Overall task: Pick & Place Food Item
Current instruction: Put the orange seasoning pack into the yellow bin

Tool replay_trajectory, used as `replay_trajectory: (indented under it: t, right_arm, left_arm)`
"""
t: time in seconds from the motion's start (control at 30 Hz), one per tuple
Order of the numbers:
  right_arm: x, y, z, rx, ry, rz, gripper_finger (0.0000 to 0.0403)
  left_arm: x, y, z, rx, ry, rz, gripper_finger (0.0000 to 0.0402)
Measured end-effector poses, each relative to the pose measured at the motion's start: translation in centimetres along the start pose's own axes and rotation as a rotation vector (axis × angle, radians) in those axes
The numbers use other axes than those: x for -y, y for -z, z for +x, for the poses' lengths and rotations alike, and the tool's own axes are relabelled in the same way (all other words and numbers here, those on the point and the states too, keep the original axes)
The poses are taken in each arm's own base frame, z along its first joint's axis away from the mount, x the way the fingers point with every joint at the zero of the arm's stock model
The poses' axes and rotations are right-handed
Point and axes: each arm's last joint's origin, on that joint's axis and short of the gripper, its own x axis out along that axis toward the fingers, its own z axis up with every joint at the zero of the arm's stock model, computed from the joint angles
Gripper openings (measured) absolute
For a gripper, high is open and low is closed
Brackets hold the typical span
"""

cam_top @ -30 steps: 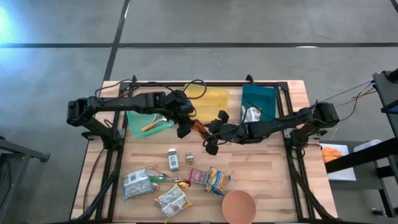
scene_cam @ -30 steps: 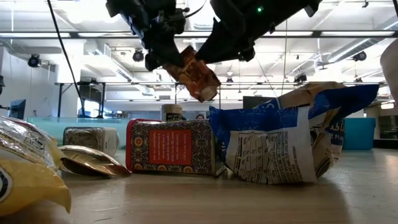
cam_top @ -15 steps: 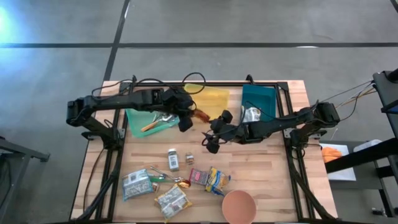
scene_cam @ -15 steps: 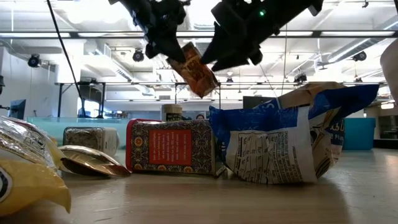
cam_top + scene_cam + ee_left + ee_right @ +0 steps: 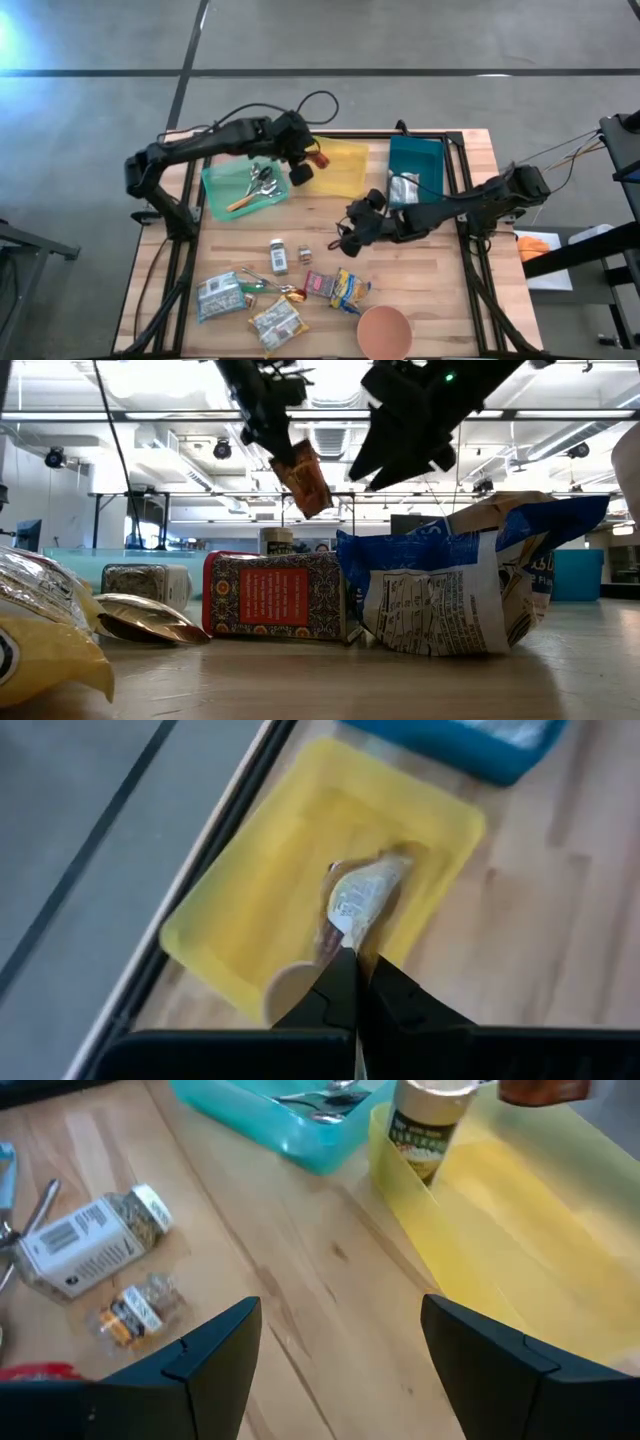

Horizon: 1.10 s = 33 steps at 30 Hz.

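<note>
An orange-brown food packet [image 5: 319, 158] hangs in the air at the left edge of the yellow tray [image 5: 345, 168], with my left gripper [image 5: 303, 165] shut on it. In the left wrist view the packet [image 5: 362, 898] shows over the yellow tray [image 5: 300, 910]. In the low view the packet [image 5: 303, 478] dangles tilted under the left gripper [image 5: 268, 415]. My right gripper [image 5: 344, 230] stands open above the table's middle, nothing between its fingers [image 5: 210, 1365], apart from the packet. My left gripper pinches the packet's near end [image 5: 345, 935] between its two fingers [image 5: 335, 985]. They come slanting down from the table's left side. The packet hangs tilted beyond the fingertips, lifted clear of the tray and table.
A green tray [image 5: 225, 195] with cutlery lies left of the yellow one, a blue tray [image 5: 425, 155] holding a bag to its right. A spice jar [image 5: 425, 1125] stands by the yellow tray's corner. Near the front lie a small box [image 5: 278, 256], snack packets [image 5: 335, 288] and a bowl [image 5: 384, 332].
My left gripper has risen and gone toward the far edge with the packet, carrying it from the table's middle to the yellow tray's edge. My right gripper, close against the packet a second ago, has parted from it and drawn back toward the near edge.
</note>
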Motion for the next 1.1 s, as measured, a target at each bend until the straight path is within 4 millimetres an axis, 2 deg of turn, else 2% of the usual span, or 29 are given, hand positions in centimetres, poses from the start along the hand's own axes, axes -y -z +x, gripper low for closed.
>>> replay_trajectory:
  t: [0.2, 0.43, 0.73, 1.1]
  right_arm:
    - [-1.0, 0.5, -1.8, 0.040, 0.014, -0.021, 0.0274]
    - [-2.0, 1.4, -2.8, 0.049, 0.010, -0.044, 0.0274]
    - [-2.4, 2.6, -3.1, 0.018, 0.004, -0.038, 0.0274]
    - [-2.5, 2.9, -3.1, 0.014, 0.002, -0.019, 0.0274]
  left_arm:
    - [-2.7, -1.5, 2.8, -0.147, -0.081, 0.015, 0.0000]
    - [-4.4, -2.8, 6.1, -0.238, -0.123, 0.028, 0.0000]
    - [-4.4, -1.9, 8.8, -0.360, -0.104, 0.107, 0.0000]
    - [-4.4, -1.0, 9.9, -0.432, -0.089, 0.166, 0.0000]
